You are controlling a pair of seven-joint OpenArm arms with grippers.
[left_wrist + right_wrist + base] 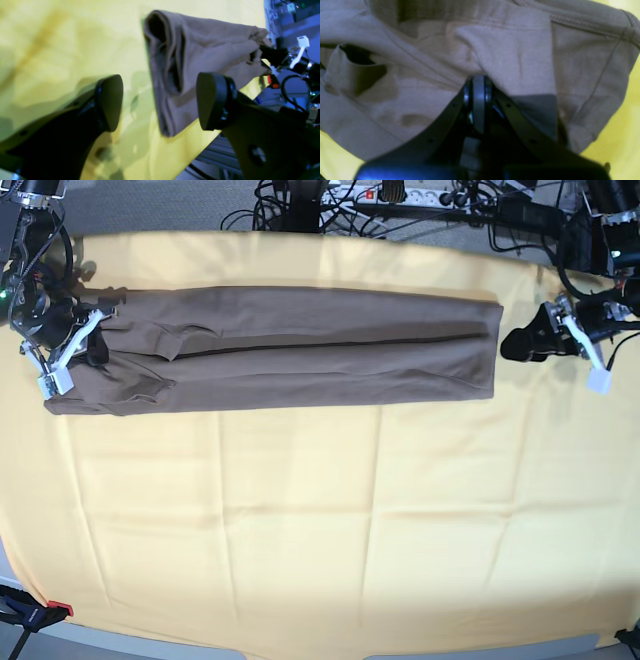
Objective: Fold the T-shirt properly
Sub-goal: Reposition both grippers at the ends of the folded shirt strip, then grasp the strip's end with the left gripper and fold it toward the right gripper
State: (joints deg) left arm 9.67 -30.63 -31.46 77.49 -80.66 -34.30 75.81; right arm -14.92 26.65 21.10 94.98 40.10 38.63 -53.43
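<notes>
The taupe T-shirt (300,350) lies folded lengthwise into a long narrow strip across the far part of the yellow cloth. My right gripper (93,340) is at the strip's left end in the base view, and the right wrist view shows it (478,81) shut on a bunched fold of the T-shirt (510,55). My left gripper (512,343) hovers just off the strip's right end. In the left wrist view it (162,101) stands wide open with nothing between its fingers, and the T-shirt's layered end (195,50) lies just beyond them.
A large yellow cloth (300,530) covers the table under the shirt. Cables and a power strip (400,195) run along the far edge. A clamp (50,611) grips the near left corner.
</notes>
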